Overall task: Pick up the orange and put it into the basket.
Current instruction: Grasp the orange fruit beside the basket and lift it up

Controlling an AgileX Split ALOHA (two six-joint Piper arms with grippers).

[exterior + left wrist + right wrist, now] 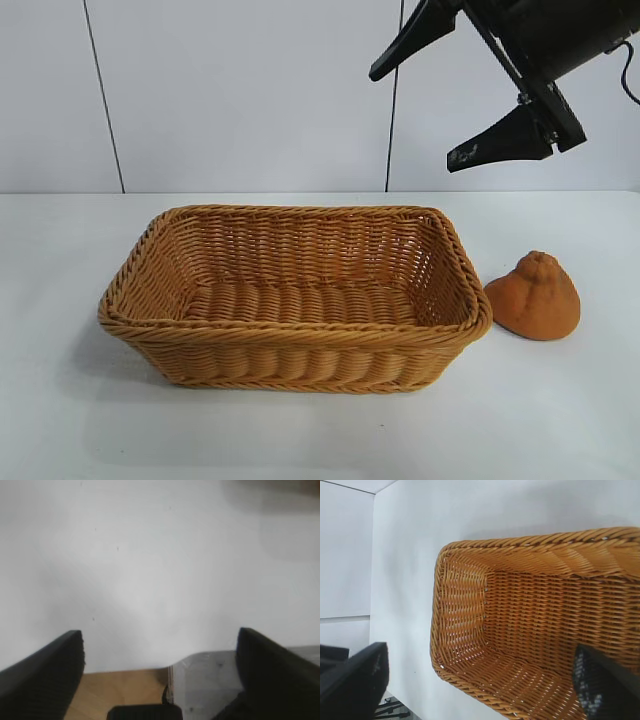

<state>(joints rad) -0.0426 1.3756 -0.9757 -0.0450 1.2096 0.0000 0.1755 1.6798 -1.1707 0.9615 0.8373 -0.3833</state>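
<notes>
The dull-orange knobbly orange [536, 296] lies on the white table just right of the tan wicker basket [300, 330], close to its right rim. The basket holds nothing; its inside also shows in the right wrist view [465, 605]. My right gripper [420, 105] hangs open and empty high above the basket's right end, up and to the left of the orange. My left gripper [160, 675] is open and empty over bare table near the table edge; it does not show in the exterior view. The orange is out of both wrist views.
The white table [560, 410] spreads round the basket, with a white panelled wall behind. In the left wrist view the table edge, a strip of wood floor [125, 687] and a metal bracket [210, 680] show below the gripper.
</notes>
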